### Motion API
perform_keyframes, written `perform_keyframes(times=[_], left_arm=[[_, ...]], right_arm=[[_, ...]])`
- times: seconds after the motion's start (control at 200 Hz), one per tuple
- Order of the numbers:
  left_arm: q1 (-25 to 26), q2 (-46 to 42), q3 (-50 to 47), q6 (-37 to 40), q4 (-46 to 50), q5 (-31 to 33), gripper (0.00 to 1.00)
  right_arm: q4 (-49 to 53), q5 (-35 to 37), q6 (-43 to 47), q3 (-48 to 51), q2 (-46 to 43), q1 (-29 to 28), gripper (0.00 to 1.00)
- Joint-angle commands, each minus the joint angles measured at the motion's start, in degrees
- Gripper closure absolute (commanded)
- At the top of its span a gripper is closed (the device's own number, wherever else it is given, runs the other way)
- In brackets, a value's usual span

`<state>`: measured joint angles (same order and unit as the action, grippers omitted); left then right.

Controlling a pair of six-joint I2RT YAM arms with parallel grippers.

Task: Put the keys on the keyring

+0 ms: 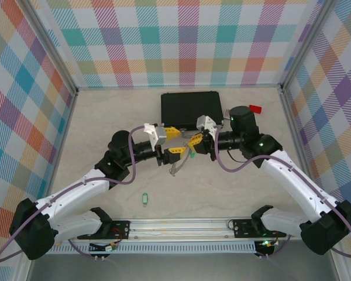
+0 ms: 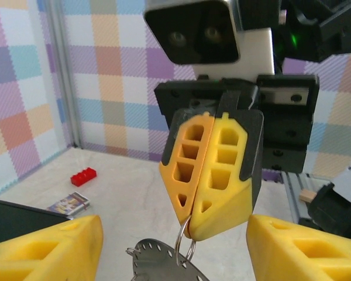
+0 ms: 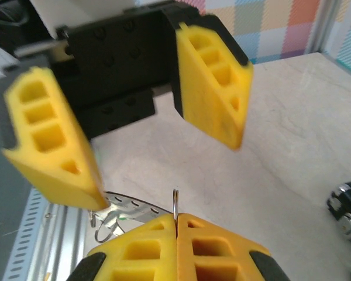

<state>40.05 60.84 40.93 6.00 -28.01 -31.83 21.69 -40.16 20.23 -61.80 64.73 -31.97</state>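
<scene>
above mid-table, just in front of the black case (image 1: 190,105): both claws meet nose to nose, lifted off the surface.

right claw (image 2: 193,225): pads pressed fully together, pinching a thin wire loop of the keyring (image 2: 186,243) at its top. from the right wrist the loop is edge-on, standing upright out of the pad seam. a flat grey perforated band hangs below it, toward the table (image 1: 105,117). how loop and band join: cannot tell.

left claw (image 3: 164,170): jaws well apart, nothing in them. its fingers straddle the ring from either side without touching it.

loose key (image 1: 144,199): green tag, flat on the table, alone.
- lies on the near side of the claws, toward the arm bases, and off to the left
- well apart from the ring
- long axis runs roughly near-to-far, with a slight tilt
- which end carries the metal part: too small to tell

possible second key (image 1: 191,153): a speck of green just beside the hanging ring, under the right claw. threaded on or merely close by: cannot tell.

judgement: the left arm is nearer the loose key, and its claw is the free one. the fetch would mean drawing back toward its own base and down, then closing across the tag's short width, jaw line set crosswise to that near-far axis. the right claw looks placed to hold the ring steady as the target.
</scene>
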Motion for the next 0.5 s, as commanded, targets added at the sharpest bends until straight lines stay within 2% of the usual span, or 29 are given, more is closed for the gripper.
perform_keyframes(times=[0.0, 0.205, 0.32, 0.495], left_arm=[[0.6, -3.3, -2.1, -0.6, -4.1, 5.0, 0.34], [0.6, -5.2, -4.3, -2.0, -5.8, 7.2, 0.31], [0.6, -4.6, -4.6, -3.1, -6.4, 7.3, 0.31], [0.6, -1.7, -5.4, -5.6, -9.4, 6.0, 0.32]], right_arm=[[-2.8, 5.2, 0.9, 0.3, -1.5, -0.3, 1.0], [-7.6, 15.7, 1.4, 2.8, -3.7, -0.7, 1.0], [-14.3, 24.8, 2.0, 6.5, -6.4, -2.1, 1.0], [-26.9, 32.0, 1.2, 13.4, -11.7, -2.4, 1.0]])
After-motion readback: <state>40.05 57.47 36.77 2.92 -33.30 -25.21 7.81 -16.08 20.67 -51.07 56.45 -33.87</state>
